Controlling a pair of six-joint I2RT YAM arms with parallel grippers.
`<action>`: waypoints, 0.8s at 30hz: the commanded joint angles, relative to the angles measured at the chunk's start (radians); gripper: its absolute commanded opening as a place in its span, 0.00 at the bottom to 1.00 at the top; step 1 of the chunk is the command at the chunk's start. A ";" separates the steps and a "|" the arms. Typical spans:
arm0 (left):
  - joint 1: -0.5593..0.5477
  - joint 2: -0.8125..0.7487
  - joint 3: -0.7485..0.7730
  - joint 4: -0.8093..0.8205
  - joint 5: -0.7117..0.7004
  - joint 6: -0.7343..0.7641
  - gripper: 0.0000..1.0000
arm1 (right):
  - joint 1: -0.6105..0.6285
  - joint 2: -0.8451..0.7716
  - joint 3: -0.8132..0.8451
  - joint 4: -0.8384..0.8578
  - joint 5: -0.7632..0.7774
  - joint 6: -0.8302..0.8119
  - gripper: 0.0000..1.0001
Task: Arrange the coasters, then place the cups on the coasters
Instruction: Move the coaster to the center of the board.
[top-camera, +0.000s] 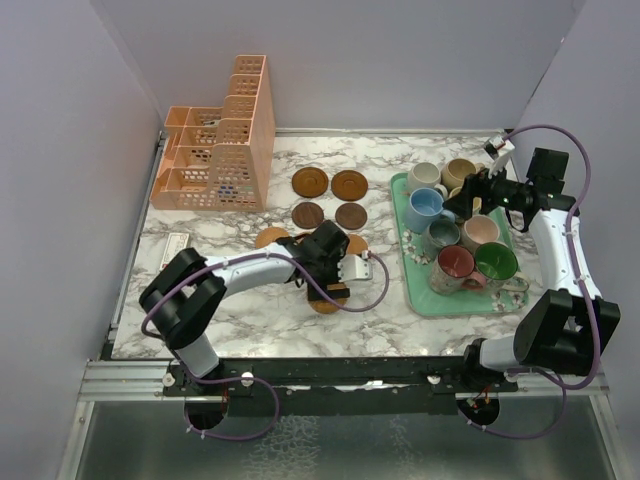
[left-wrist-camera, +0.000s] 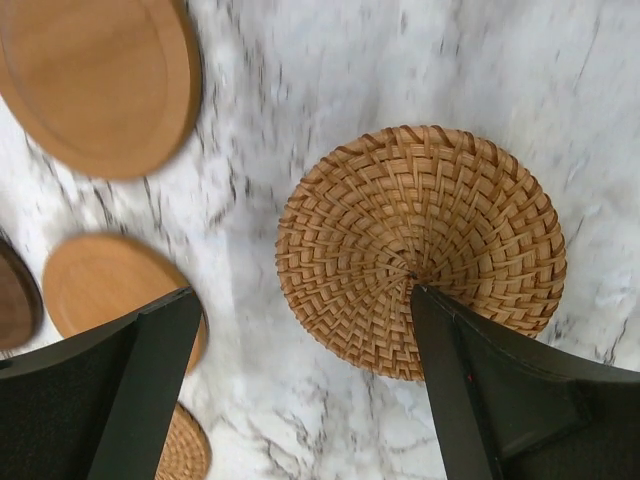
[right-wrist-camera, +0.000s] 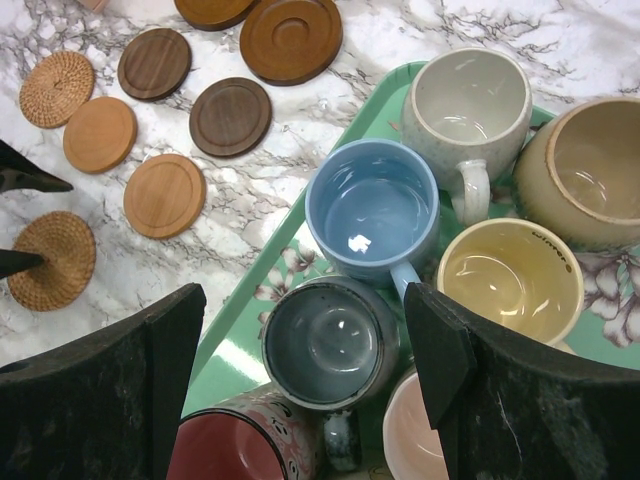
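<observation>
Several round coasters lie on the marble left of the tray: four dark wooden ones (top-camera: 349, 184), lighter wooden ones (right-wrist-camera: 165, 195) and woven ones (right-wrist-camera: 57, 88). My left gripper (left-wrist-camera: 300, 295) is open and low over the table. Its right fingertip (left-wrist-camera: 430, 310) rests at the centre of a woven coaster (left-wrist-camera: 420, 230), and nothing is between the jaws. Cups stand packed on the tray: blue (right-wrist-camera: 372, 205), cream (right-wrist-camera: 468, 95), tan (right-wrist-camera: 590, 170), yellow (right-wrist-camera: 510, 275), grey (right-wrist-camera: 330, 345), red (right-wrist-camera: 235, 445), pink (right-wrist-camera: 420, 430) and green (top-camera: 496, 262). My right gripper (right-wrist-camera: 305, 300) hangs open above the grey cup, holding nothing.
The mint-green floral tray (top-camera: 415, 290) sits at the right of the table. A peach lattice organiser (top-camera: 215, 150) stands at the back left. A small white label (top-camera: 175, 245) lies near the left edge. Walls close in on three sides.
</observation>
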 joint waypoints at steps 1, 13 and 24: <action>-0.057 0.130 0.089 0.005 0.075 -0.023 0.90 | 0.003 -0.014 -0.006 0.024 -0.027 -0.017 0.82; -0.082 0.273 0.281 -0.025 0.137 -0.032 0.90 | 0.003 -0.016 -0.008 0.022 -0.024 -0.022 0.82; -0.082 0.293 0.281 -0.027 0.089 -0.004 0.90 | 0.003 -0.013 -0.005 0.016 -0.020 -0.029 0.82</action>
